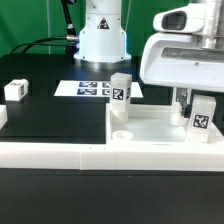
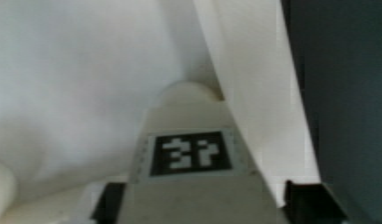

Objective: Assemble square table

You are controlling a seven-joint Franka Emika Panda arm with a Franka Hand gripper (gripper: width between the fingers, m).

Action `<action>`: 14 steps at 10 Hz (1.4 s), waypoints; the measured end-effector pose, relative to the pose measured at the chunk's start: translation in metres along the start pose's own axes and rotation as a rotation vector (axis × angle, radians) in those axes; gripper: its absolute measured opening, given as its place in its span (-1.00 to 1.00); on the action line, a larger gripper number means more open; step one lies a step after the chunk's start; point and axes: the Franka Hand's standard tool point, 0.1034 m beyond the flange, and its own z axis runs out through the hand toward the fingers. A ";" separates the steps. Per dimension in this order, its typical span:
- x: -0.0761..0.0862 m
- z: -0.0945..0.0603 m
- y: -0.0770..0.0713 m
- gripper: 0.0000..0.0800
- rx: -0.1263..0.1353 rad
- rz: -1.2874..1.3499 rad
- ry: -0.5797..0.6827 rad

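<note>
Hand [image 1: 200, 103] stands over a leg [image 1: 201, 115] at the exterior view's right; in the wrist view my two fingers [image 2: 113, 200] flank the leg [image 2: 193, 140] on either side, jaws at a middling width. I cannot tell whether they already press on it. This leg leans on the slab [image 1: 150, 130], its top tilted to the exterior view's right, directly below the hand and between the jaws, so I judge the coming move turns on closing squarely across it. A second leg [image 1: 120, 90] stands on the slab's far edge, a third [image 1: 16, 90] lies well apart on the black table [image 1: 50, 115]. Each leg bears a black-and-white square tag; no readable writing. Behind lies the marker board [image 1: 95, 88].
</note>
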 end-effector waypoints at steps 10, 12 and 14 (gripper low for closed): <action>0.002 0.002 0.012 -0.28 0.052 0.890 0.000; -0.001 0.002 0.019 -0.27 0.149 1.196 -0.053; -0.001 0.002 0.018 -0.27 0.143 1.314 -0.065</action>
